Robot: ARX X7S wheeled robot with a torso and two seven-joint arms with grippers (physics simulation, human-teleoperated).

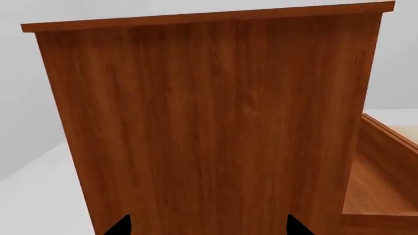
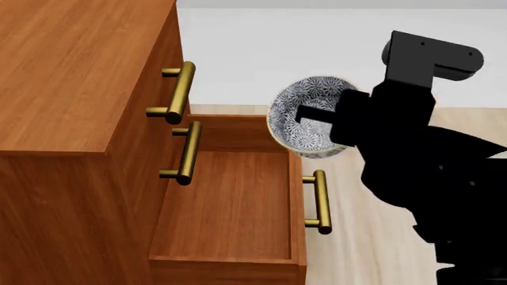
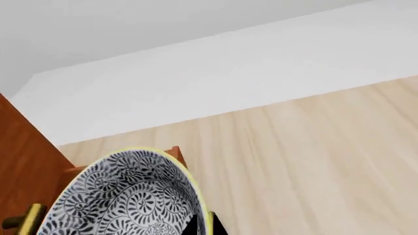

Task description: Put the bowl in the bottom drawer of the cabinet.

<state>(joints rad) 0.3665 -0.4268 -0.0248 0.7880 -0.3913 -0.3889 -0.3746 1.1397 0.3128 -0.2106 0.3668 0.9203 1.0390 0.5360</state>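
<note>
The bowl (image 2: 303,122), white with a dense dark floral pattern, hangs tilted above the far right corner of the pulled-out bottom drawer (image 2: 230,208). My right gripper (image 3: 203,227) is shut on its rim, one finger inside the bowl (image 3: 124,203) and one outside. The cabinet (image 2: 71,71) fills the left of the head view, and the brass handle (image 2: 319,202) of its lowest drawer points toward the floor side. My left gripper (image 1: 209,230) is open, its two dark fingertips wide apart, facing the cabinet's plain side panel (image 1: 209,122). It holds nothing.
The two upper drawers are shut, their brass handles (image 2: 178,92) (image 2: 189,153) jutting out over the open drawer. Pale wooden floor (image 2: 372,237) lies to the right of the drawer, with a white wall (image 2: 262,47) behind. The right arm (image 2: 412,160) stands beside the drawer front.
</note>
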